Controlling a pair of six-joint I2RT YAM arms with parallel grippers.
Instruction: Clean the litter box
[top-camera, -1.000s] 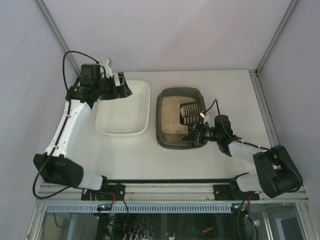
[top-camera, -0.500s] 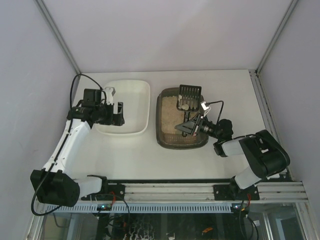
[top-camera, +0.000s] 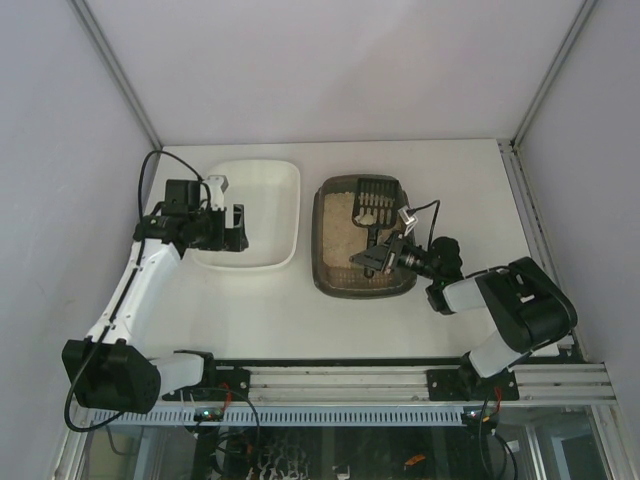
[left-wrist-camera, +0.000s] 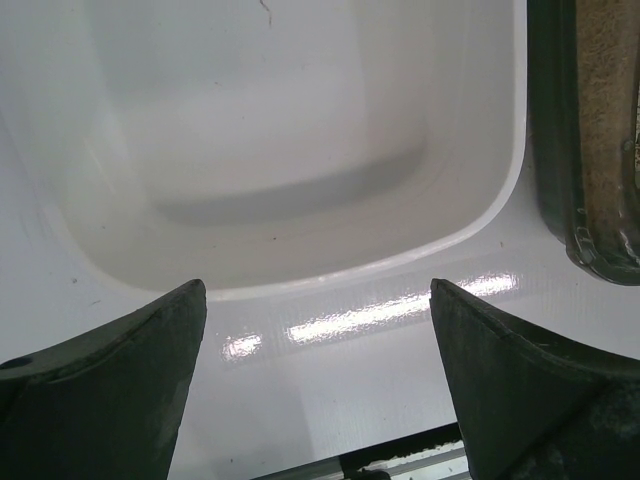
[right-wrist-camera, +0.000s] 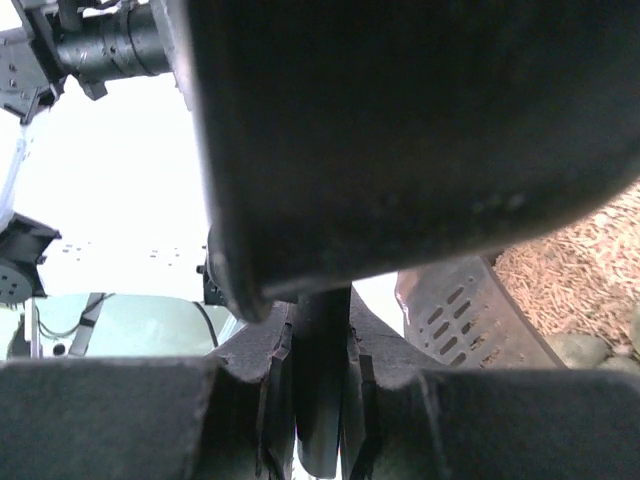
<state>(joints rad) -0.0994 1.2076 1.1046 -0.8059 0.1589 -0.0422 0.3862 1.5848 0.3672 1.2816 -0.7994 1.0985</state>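
Observation:
The litter box (top-camera: 317, 245), a dark tray of beige litter (right-wrist-camera: 585, 262), sits right of centre. A black slotted scoop (top-camera: 377, 200) lies tilted over its far half. My right gripper (top-camera: 380, 256) hovers over the box's near half, shut on the scoop handle (right-wrist-camera: 321, 400). The slotted blade (right-wrist-camera: 468, 318) shows beyond the fingers. My left gripper (top-camera: 238, 228) hangs open and empty at the near left edge of the white tray (top-camera: 262, 200). In the left wrist view that gripper (left-wrist-camera: 315, 335) spans bare table just short of the tray's rim (left-wrist-camera: 330, 275).
The litter box's dark corner (left-wrist-camera: 585, 240) lies to the right in the left wrist view. Grey lumps (right-wrist-camera: 592, 350) lie in the litter by the scoop. Walls close the table at the back and both sides. A metal rail (top-camera: 340, 380) runs along the near edge.
The left arm swung from the white tray's far left corner to its near left edge. The scoop rose to the box's far rim, then came back down a little.

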